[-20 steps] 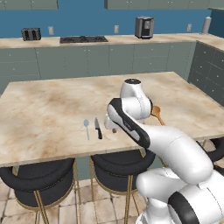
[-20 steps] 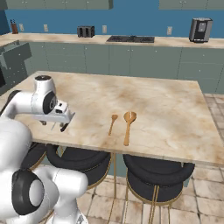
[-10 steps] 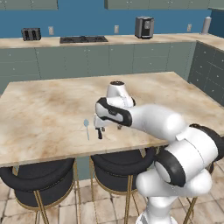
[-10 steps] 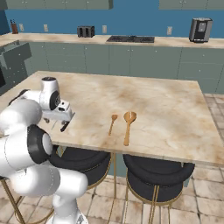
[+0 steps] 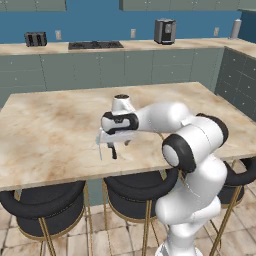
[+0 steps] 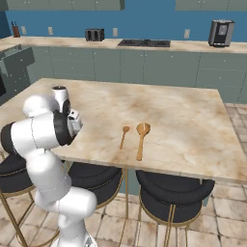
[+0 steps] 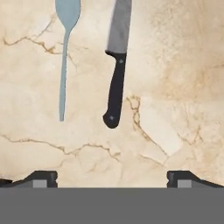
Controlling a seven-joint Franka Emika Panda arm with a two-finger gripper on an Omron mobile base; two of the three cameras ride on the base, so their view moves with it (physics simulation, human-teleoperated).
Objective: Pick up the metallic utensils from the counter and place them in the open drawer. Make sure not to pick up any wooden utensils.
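Gripper (image 7: 112, 177) hangs wide open above the knife (image 7: 115, 83) and spoon (image 7: 65, 52) near the counter's (image 5: 50, 140) front edge.

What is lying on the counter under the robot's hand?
A knife and a metal spoon lie side by side, apart, on the counter. The open hand hides nothing of them here.

A beige-brown marbled stone counter (image 7: 175, 65), veined with darker cracks and paler patches, is showing across the hand view. At its upper left, a slim pale blue-grey metal spoon (image 7: 65, 52) is lying; beside it, a black-handled kitchen knife with a silver-grey blade (image 7: 117, 65). In the right base view's centre, two orange-brown wooden spoons (image 6: 141, 140) are glowing warmly.
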